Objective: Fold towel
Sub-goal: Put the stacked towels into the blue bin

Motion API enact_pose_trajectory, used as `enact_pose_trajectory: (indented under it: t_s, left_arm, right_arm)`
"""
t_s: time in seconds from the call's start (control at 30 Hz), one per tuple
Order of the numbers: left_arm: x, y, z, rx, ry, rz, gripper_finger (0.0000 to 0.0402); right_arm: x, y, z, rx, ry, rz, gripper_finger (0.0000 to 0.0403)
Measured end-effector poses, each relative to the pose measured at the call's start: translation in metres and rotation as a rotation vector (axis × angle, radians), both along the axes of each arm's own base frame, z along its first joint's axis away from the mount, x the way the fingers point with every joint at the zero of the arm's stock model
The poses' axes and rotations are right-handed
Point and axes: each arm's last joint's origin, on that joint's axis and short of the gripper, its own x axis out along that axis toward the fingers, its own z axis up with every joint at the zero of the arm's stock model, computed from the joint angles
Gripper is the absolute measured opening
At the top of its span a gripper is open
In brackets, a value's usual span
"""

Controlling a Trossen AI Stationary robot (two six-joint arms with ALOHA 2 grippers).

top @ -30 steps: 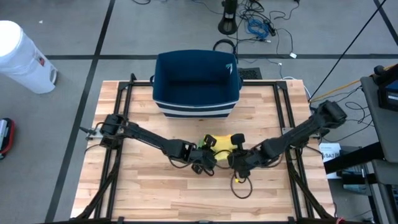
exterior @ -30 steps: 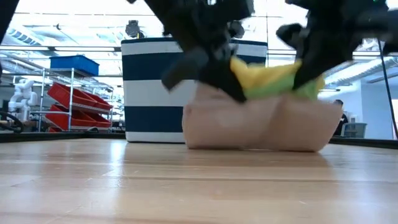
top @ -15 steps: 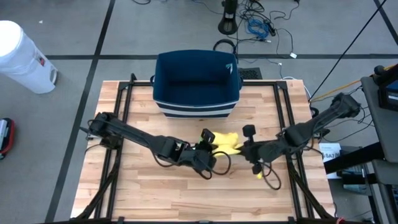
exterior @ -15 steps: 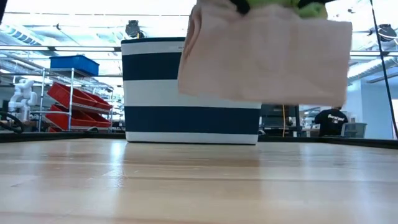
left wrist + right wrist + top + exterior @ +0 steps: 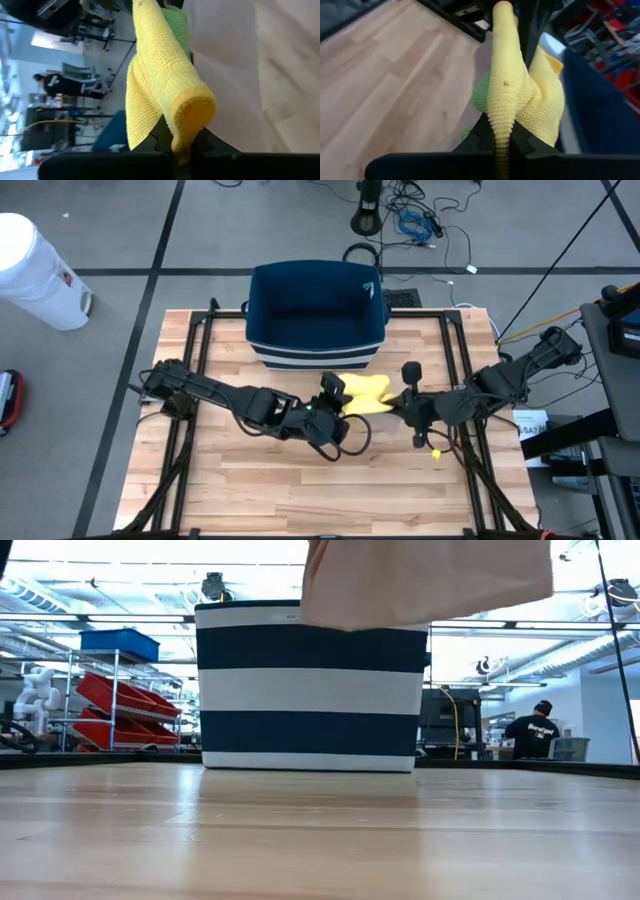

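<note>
1. The towel — yellow on top, with a green patch and a pale pinkish underside — hangs in the air above the wooden table, stretched between the two grippers just in front of the bin.
2. In the low view its pale lower edge hangs well clear of the tabletop, in front of the upper part of the bin.
3. The left gripper is pinched tight on one end of the towel; the left wrist view shows the yellow weave folded over and caught between its fingers.
4. The right gripper is likewise clamped on the other end — its wrist view shows a ridge of yellow cloth rising from its fingers.
5. The navy-and-white striped fabric bin stands at the table's far edge.
6. A white cylindrical container stands on the floor off the table's left far corner.
7. A person in dark clothes shows in the room behind.
</note>
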Motion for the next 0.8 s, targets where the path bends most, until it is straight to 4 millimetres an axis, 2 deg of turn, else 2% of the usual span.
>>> enact_pose_trajectory:
  t_s: [0.3, 0.67, 0.8]
  left_arm:
    - [-0.001, 0.018, 0.034, 0.139, -0.034, 0.049, 0.0012]
    - [-0.006, 0.056, 0.076, 0.265, -0.047, 0.113, 0.0012]
    - [-0.008, 0.074, 0.087, 0.329, -0.025, 0.138, 0.0012]
  right_arm:
    - [-0.002, -0.016, 0.034, -0.059, -0.044, -0.055, 0.0000]
    - [-0.003, -0.047, 0.075, -0.188, -0.124, -0.119, 0.0000]
    - [-0.001, -0.061, 0.083, -0.249, -0.130, -0.159, 0.0000]
